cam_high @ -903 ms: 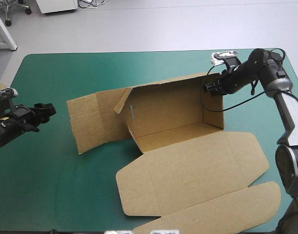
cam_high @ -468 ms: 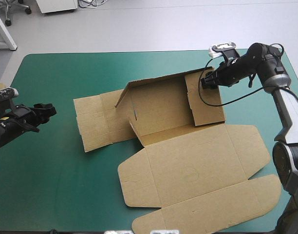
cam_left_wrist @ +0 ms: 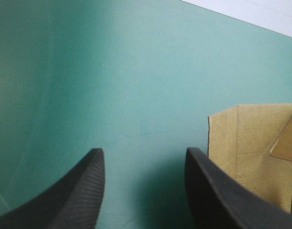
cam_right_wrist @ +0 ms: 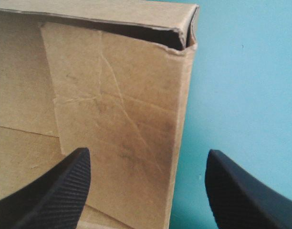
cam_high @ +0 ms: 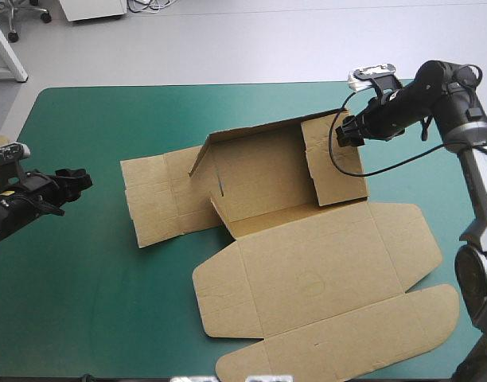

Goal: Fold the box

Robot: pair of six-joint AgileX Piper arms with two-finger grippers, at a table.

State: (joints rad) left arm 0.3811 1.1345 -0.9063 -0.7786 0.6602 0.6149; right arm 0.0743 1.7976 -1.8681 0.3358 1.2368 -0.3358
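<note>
The brown box point(cam_high: 307, 270) lies mid-table as a cut sheet. Its back wall point(cam_high: 259, 139) is raised, the right side wall point(cam_high: 337, 163) leans inward, the left flaps point(cam_high: 160, 199) and the lid lie flat. My right gripper point(cam_high: 348, 132) hovers open just beyond the box's far right corner, touching nothing. In the right wrist view that corner point(cam_right_wrist: 117, 95) stands between and ahead of the spread fingers of the gripper point(cam_right_wrist: 147, 153). My left gripper point(cam_high: 78, 181) is open near the table's left edge, clear of the left flap point(cam_left_wrist: 251, 148); its fingers point(cam_left_wrist: 144, 150) hold nothing.
Bare teal-green cover point(cam_high: 84, 294) spreads to the left and front left of the box. The lid's long tuck flap point(cam_high: 347, 346) reaches close to the table's front edge. The far edge point(cam_high: 227, 85) lies well behind the back wall.
The right gripper opened, let go of the box's right wall and drew back to the right. The right wall swung inward and the box slid slightly right. The left arm stayed put.
</note>
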